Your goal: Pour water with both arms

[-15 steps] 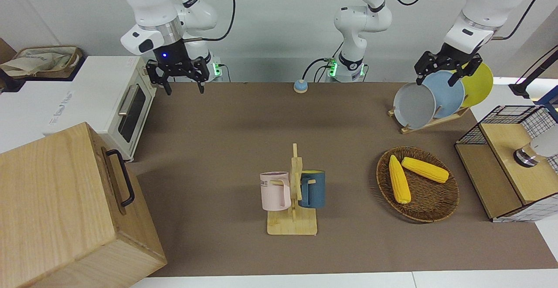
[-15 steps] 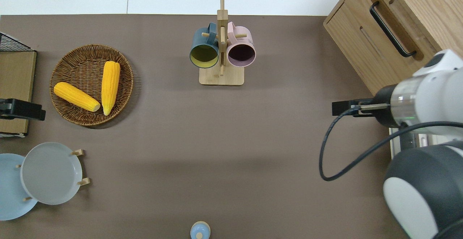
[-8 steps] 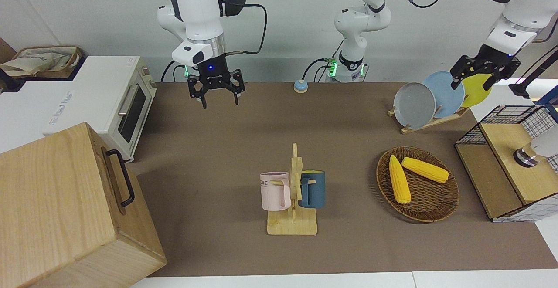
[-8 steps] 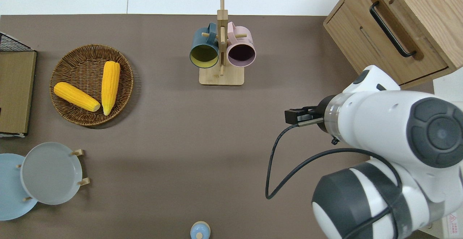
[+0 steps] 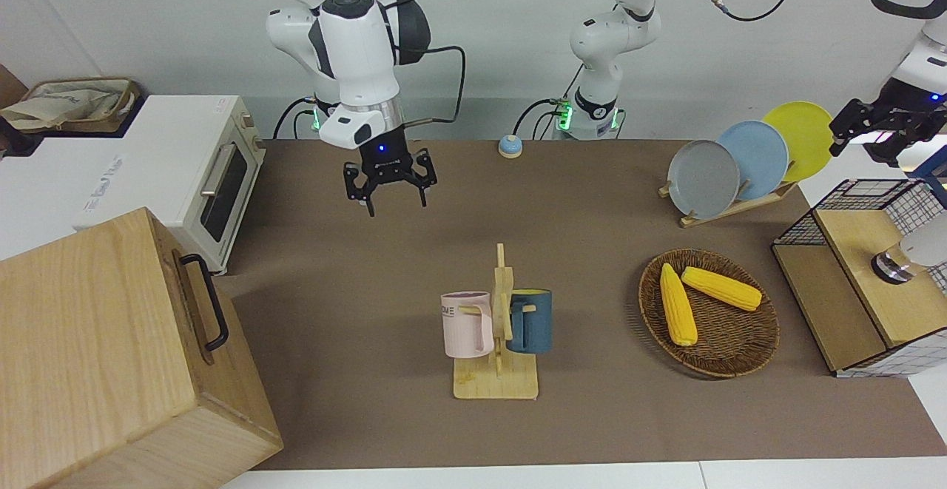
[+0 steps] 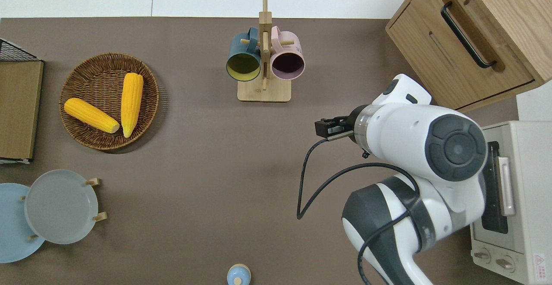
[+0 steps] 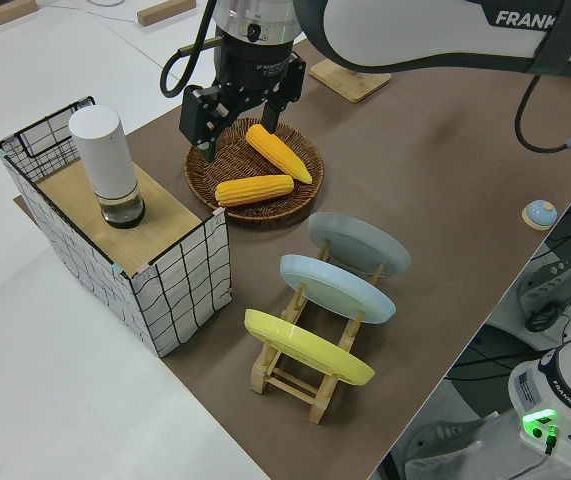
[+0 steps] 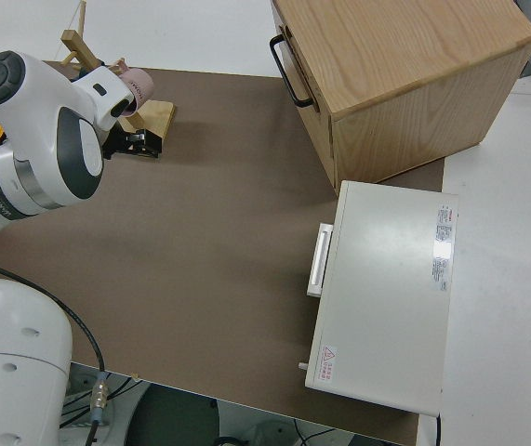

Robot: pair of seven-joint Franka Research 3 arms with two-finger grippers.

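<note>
My right gripper (image 5: 396, 204) hangs open with nothing in it, over the bare brown mat between the wooden mug rack (image 5: 496, 382) and the toaster oven. In the overhead view its black fingers stick out to the left of the white wrist (image 6: 401, 134). On the rack hang a pink mug (image 5: 467, 324) and a dark blue mug (image 5: 531, 320). My left gripper (image 7: 230, 120) is open and empty, up in the air at the left arm's end of the table. It is outside the overhead view. A white cylinder (image 7: 105, 160) with a clear base stands on the wire-sided wooden shelf (image 7: 155, 215).
A toaster oven (image 5: 185, 171) and a wooden cabinet (image 5: 111, 356) fill the right arm's end. A wicker basket (image 5: 732, 359) holds two corn cobs. A rack (image 5: 729, 208) carries three plates. A small blue bell (image 5: 510, 146) sits near the arms' bases.
The right arm swung from beside the toaster oven toward the middle of the mat and came lower. The left arm moved from the plate rack out toward the wire-sided shelf.
</note>
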